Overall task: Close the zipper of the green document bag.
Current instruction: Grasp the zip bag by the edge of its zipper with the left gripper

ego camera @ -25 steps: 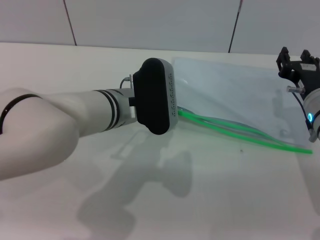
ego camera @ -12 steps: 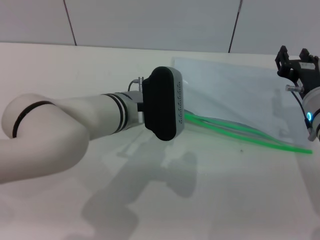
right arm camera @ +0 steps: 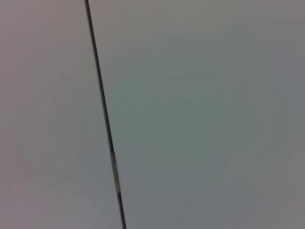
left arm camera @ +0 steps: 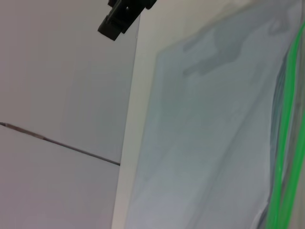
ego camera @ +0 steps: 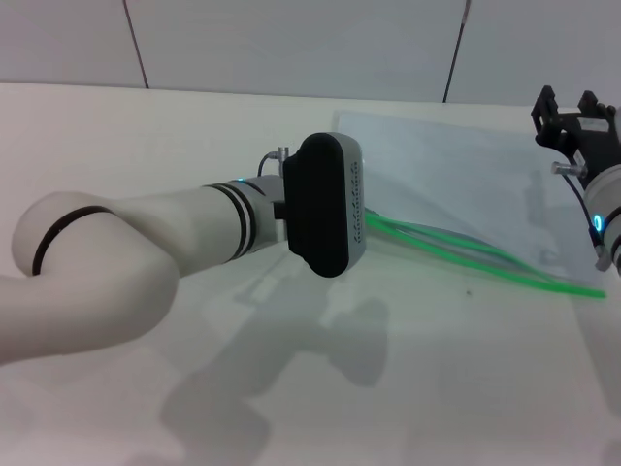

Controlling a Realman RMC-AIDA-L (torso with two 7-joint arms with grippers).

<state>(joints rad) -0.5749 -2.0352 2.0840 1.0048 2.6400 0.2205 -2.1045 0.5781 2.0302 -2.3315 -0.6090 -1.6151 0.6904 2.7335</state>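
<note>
The green document bag (ego camera: 456, 170) lies flat on the white table at the far right, translucent grey-blue. The zipper (ego camera: 485, 260) runs along its near edge as two bright-green strands that lie apart. No slider shows. My left gripper (ego camera: 330, 206) is turned away from the head camera, so only its dark back end shows, hanging over the zipper's left end. The left wrist view looks along the bag (left arm camera: 209, 124) with the green zipper (left arm camera: 283, 143) at its side. My right gripper (ego camera: 571, 105) stands open, fingers up, beyond the bag's right end.
The white table (ego camera: 175, 136) meets a pale panelled wall (ego camera: 291, 39) close behind the bag. The left arm's shadow falls on the table in front. The right wrist view shows only the wall (right arm camera: 190, 114) with a dark seam.
My left arm has moved to the right, carrying its gripper farther over the zipper's left end. The right gripper has hardly moved.
</note>
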